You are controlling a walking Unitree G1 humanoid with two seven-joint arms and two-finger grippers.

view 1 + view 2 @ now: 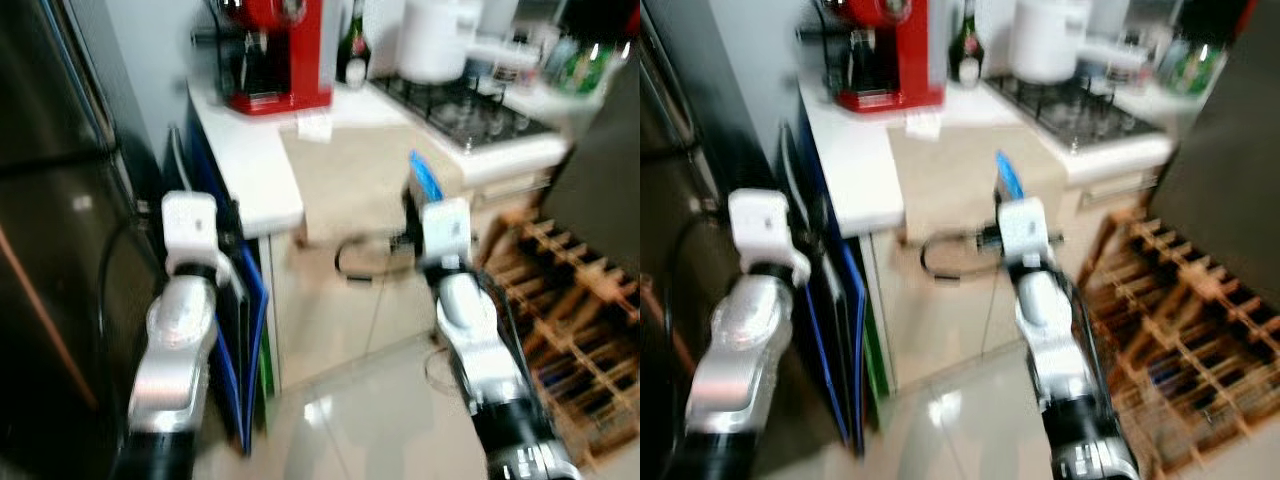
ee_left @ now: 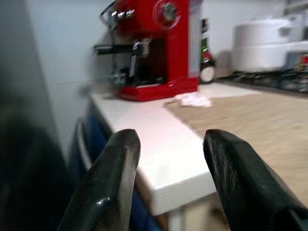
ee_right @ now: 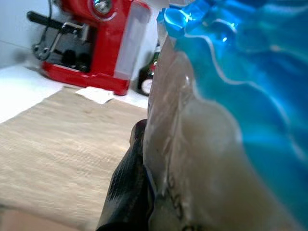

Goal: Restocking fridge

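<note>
Up front, the right gripper (image 3: 144,159) pinched a blue-and-clear plastic packet (image 3: 231,120), held over the front edge of the worktop (image 1: 350,180). The left gripper (image 2: 166,159) stood with fingers parted and bare, near the worktop's white left corner. At the worktop's back edge sat a red coffee machine (image 1: 272,50); a wooden wine rack (image 1: 580,320) stood right.
</note>
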